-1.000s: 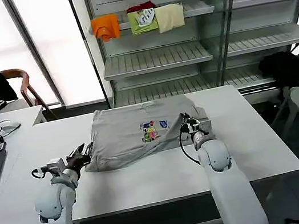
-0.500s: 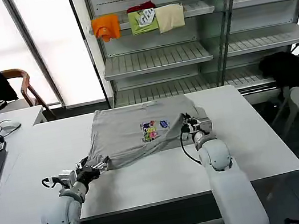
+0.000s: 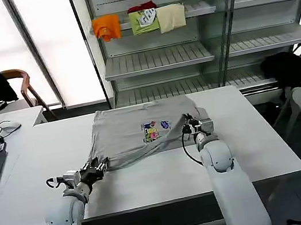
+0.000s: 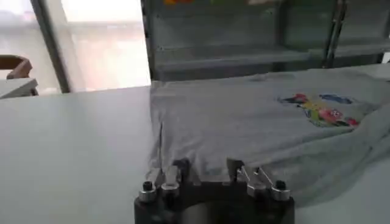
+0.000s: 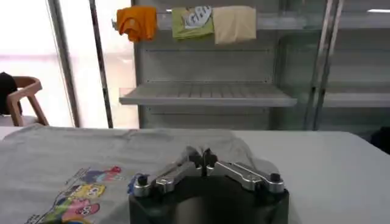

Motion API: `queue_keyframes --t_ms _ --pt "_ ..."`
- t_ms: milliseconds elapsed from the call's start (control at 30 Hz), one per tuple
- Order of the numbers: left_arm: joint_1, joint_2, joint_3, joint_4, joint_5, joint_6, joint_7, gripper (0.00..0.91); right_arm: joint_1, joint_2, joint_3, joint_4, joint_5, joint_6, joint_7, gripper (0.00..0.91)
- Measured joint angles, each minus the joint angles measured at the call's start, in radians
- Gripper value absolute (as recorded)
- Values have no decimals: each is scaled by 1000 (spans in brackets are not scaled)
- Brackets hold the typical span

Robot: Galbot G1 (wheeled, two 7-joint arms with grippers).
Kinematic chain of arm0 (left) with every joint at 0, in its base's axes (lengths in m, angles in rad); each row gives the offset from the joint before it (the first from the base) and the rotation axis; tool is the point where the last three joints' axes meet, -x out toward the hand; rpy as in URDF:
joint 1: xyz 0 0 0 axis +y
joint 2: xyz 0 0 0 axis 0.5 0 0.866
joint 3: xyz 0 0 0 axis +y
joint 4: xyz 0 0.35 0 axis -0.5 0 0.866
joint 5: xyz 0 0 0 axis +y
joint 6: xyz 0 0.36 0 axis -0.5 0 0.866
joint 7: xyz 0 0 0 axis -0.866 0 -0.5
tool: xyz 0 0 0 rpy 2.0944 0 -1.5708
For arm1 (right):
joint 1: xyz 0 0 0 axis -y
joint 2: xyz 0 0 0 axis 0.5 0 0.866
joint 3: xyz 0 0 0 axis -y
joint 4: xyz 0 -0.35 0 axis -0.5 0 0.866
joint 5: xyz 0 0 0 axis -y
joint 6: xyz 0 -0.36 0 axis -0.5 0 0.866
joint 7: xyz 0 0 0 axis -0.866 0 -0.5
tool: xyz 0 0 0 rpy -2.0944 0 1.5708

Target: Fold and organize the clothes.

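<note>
- A white table is being used as the folding surface, with open shelving behind it where folded cloths are being kept.
- The grey shirt, print up, is being laid across the table's far middle, so both arms can reach an edge.
- The left gripper is being held low at the shirt's near left corner, fingers closed on the hem; the fabric is being drawn into a taut ridge toward it, probably to lift that side for a fold.
- The right gripper is being kept at the shirt's right edge, fingers pressed together with cloth apparently pinched between them, seemingly to anchor that side.
- In the right wrist view the right gripper is being shown with its tips meeting, the shirt lying beside and beneath it.
- Folding is judged to be at an early stage.
</note>
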State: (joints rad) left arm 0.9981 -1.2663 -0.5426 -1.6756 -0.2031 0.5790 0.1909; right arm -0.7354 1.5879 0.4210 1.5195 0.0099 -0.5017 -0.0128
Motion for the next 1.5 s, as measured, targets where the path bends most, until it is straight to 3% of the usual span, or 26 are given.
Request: queue_keyframes --t_ms 100,900,1500 --pt "0 1 -1 7 -1 0 0 10 0 0 0 2 0 0 0 0" --pt "-57 -28 -41 -17 -134 -36 -81 0 -9 -6 12 35 2 -9 -3 0" --pt "-226 -76 -19 148 -151 -91 -143 0 36 -4 23 -37 7 -2 1 0"
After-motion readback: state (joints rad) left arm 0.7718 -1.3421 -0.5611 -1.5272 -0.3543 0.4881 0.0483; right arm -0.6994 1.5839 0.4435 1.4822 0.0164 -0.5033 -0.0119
